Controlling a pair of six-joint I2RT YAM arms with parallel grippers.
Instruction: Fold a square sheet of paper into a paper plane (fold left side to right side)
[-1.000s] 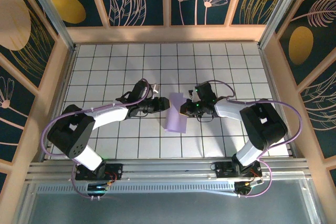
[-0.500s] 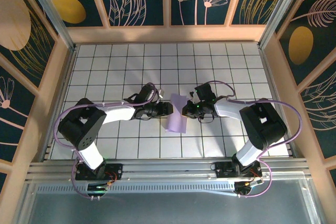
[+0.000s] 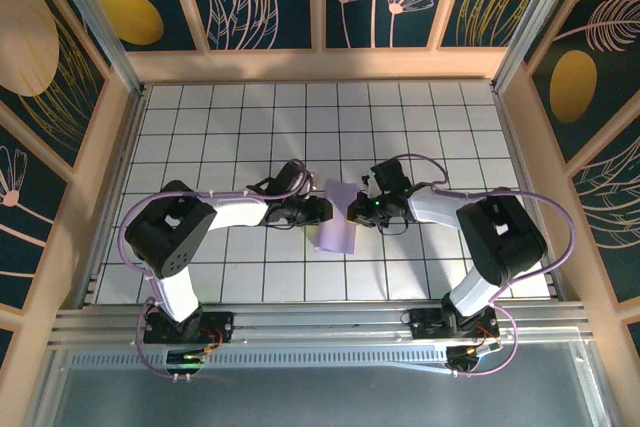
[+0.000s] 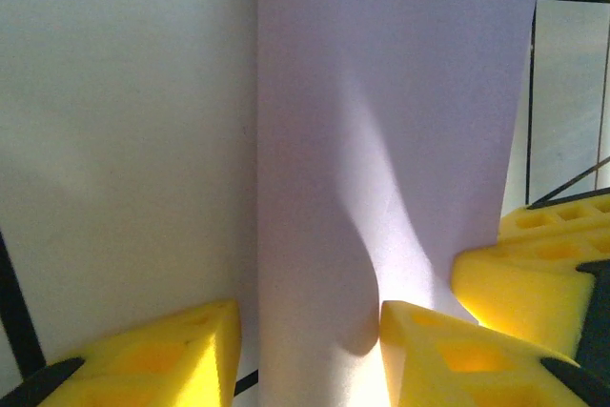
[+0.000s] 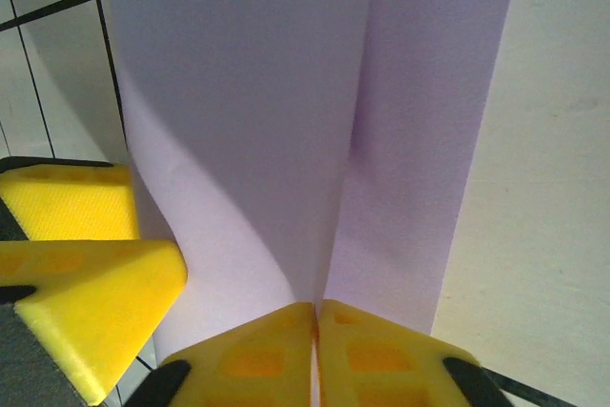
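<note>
Top external: the sheet of paper [image 3: 337, 232] lies about the middle of the table [image 3: 200, 127]. It looks taller than wide, so we take it as already doubled over. We note the left gripper [image 3: 322, 210] just left of the table's middle and the right gripper [image 3: 352, 212] just right of it, both at the sheet. Left wrist: yellow fingers [image 4: 152, 359] part-way open, straddling the sheet, which humps up between them; nothing clamped that we can see. Right wrist: pads [image 5: 381, 359] pressed together on the sheet's edge, the upper layer's free edge running away from them. We judge the left-to-right fold is being set. Next, the hump wants pressing flat with the edges kept matched and no dragging.
</note>
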